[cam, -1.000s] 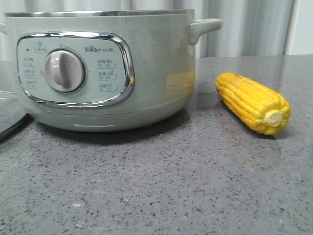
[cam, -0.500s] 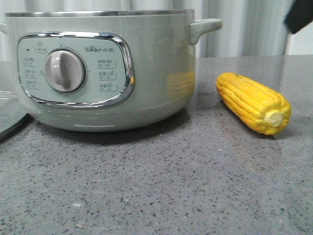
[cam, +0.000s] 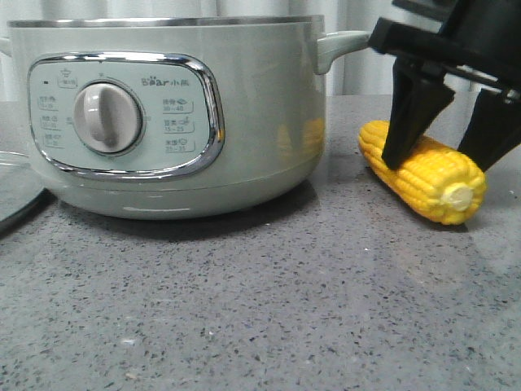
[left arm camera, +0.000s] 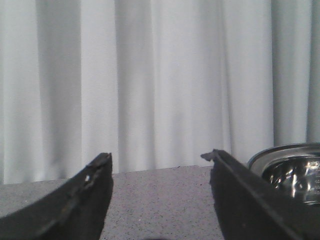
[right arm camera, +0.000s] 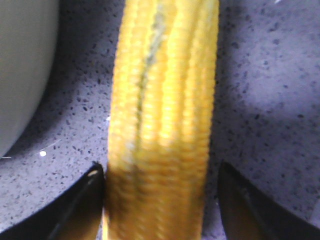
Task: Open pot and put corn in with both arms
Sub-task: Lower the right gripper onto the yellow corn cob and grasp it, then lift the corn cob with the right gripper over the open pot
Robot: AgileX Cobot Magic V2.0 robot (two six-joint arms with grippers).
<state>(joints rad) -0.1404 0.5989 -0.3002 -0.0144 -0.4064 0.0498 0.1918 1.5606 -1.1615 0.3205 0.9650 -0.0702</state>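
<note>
Grey speckled counter [cam: 269, 309] fills lower frame. Corn [cam: 423, 173] lies on it at centre right, pale stub end toward camera. Right gripper [cam: 449, 147] straddles cob from above, fingers [cam: 411, 122] spread either side (gap still visible beside cob in wrist view, not pinching). Pot [cam: 171, 114] stands at left and centre, just beside corn, dial facing camera. Glass lid [cam: 15, 191] edge at far left. Left gripper [left arm camera: 159, 165] spread wide, holding nothing, near pot rim [left arm camera: 290, 160]. White curtain [cam: 407, 49] behind.
</note>
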